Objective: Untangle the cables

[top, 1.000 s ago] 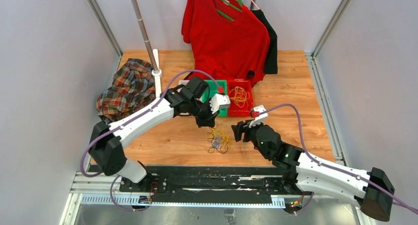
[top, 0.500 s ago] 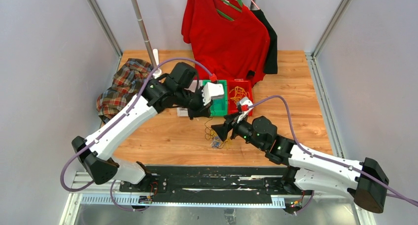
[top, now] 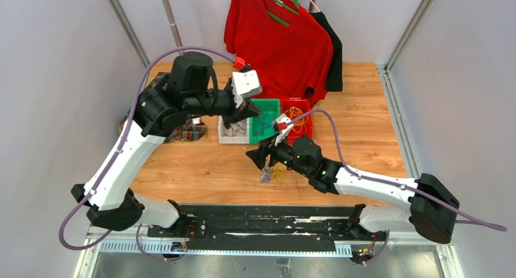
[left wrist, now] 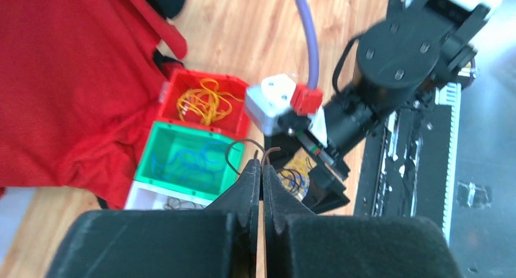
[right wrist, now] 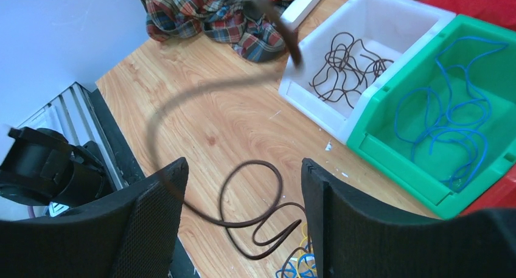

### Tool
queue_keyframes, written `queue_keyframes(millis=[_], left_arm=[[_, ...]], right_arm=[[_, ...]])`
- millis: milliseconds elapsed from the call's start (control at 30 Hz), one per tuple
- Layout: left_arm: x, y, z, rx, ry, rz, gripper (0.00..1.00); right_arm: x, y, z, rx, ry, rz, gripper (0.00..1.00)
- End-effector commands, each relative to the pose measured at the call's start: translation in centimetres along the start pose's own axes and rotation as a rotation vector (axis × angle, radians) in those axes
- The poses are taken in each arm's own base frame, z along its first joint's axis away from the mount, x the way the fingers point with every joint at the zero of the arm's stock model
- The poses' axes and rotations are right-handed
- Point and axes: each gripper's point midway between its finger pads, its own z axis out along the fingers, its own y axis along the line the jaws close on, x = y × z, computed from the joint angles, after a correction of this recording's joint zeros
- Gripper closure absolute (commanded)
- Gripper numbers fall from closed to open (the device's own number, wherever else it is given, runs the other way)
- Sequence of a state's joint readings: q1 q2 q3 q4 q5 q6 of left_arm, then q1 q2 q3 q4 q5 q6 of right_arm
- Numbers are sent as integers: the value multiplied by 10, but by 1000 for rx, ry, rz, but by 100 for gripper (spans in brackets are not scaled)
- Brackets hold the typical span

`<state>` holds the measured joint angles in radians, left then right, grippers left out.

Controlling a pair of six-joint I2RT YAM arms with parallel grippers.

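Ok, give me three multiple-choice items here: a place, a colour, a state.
1. Which bin holds blue cables? A white, B green, C red.
2. What colour are the cables in the red bin? A yellow, B black, C blue.
3. How is the left end effector? A open and empty, B not in view, C shut on a dark cable.
Answers: 1 B, blue cables lie in the green bin; 2 A, yellow cables fill the red bin; 3 C, its fingers pinch the dark cable.
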<state>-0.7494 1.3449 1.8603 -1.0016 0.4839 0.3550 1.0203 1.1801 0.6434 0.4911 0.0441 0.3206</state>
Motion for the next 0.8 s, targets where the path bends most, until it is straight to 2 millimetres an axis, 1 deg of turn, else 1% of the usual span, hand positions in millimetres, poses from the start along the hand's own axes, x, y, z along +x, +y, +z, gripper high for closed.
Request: queue_keyframes(millis=[0,233,300,367,467,600,667,733,767], left_arm=[[-36,6,-32,-91,-90,38,100],[-66,23,-68,-243,-154,128,100],[-70,25,-75,-270,-163,140,100],[-67,26,-79,-287,-157,146,99],[-50,27,-79,-310,-115,138,99],[-14,29,-77,-351,-40,133,99],[9,28,-76,-368,5,136,99],[37,26,-73,-379,62,143,99],[50,24,-75,-382,86,164,99]], right_arm=[[-3,1,9,-13,-31,29,33],[27,-9,5,17,17,45,34],[36,-14,5,29,30,43,35],[41,-16,5,34,40,42,41],[40,-16,7,33,39,37,57],[27,-11,4,19,27,17,86],[19,-12,1,27,12,5,99],[14,-14,-4,43,-4,-1,99],[12,-15,-6,48,-13,-4,99]])
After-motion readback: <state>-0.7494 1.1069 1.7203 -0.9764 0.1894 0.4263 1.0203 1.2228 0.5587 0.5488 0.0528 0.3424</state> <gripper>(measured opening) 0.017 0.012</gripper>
